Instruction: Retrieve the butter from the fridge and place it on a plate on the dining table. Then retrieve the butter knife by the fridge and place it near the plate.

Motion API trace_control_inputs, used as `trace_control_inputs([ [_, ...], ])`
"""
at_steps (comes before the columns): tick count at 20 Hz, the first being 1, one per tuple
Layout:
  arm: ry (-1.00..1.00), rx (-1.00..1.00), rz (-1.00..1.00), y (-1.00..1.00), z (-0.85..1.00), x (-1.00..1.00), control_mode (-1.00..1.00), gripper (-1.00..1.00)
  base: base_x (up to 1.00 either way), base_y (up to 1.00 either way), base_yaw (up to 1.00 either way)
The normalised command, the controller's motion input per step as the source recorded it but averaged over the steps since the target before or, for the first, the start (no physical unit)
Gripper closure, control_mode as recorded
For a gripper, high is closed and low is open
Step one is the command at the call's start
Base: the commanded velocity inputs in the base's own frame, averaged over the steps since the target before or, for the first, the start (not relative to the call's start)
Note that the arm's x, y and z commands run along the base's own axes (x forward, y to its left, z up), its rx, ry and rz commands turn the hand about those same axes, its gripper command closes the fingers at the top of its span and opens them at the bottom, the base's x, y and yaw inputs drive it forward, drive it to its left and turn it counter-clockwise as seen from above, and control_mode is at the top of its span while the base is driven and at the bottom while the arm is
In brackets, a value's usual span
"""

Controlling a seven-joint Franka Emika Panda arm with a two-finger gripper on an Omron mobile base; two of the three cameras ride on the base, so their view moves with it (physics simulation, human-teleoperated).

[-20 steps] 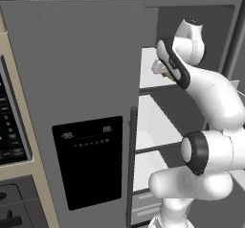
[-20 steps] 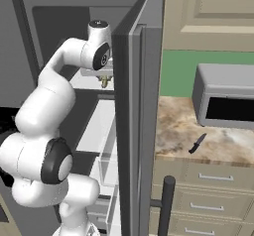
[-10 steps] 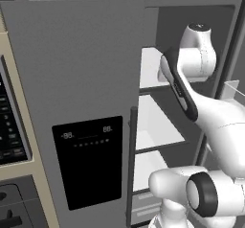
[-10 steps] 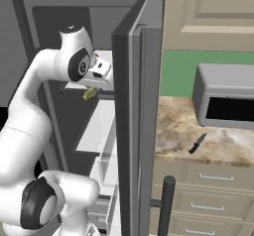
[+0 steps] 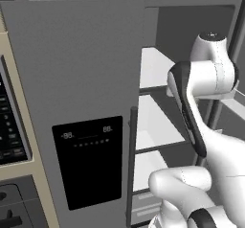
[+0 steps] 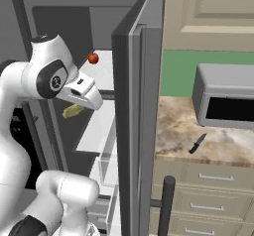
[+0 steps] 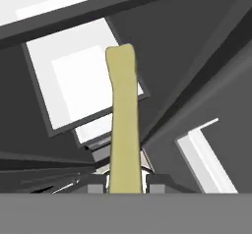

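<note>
Swinging back from the shelves over the last second, the arm has drawn the thin olive-yellow butter stick (image 7: 121, 120) out toward the fridge opening. The gripper (image 7: 125, 183) is clamped on the stick's lower end, so most of its length juts out ahead of the fingers. Beside the gripper stands the edge of the tall grey open fridge door (image 6: 133, 116), and a small red fruit (image 6: 93, 58) sits on the white shelf behind it. The protruding end could clip that door edge on the way out, and such a knock might twist the butter loose from so short a hold.
</note>
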Motion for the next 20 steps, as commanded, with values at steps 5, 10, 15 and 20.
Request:
trace_control_inputs([
  [5,0.02,0.1,0.0,0.27,-0.23,-1.0,-1.0,1.0,0.0,0.0,0.0],
  [10,0.01,-0.04,0.0,0.55,-0.67,-0.7,-1.0,1.0,0.0,0.0,0.0],
  [15,-0.11,-0.02,0.0,0.17,-0.37,0.0,-1.0,1.0,0.0,0.0,0.0],
  [20,-0.05,0.0,0.0,-0.17,-0.28,0.08,-1.0,1.0,0.0,0.0,0.0],
])
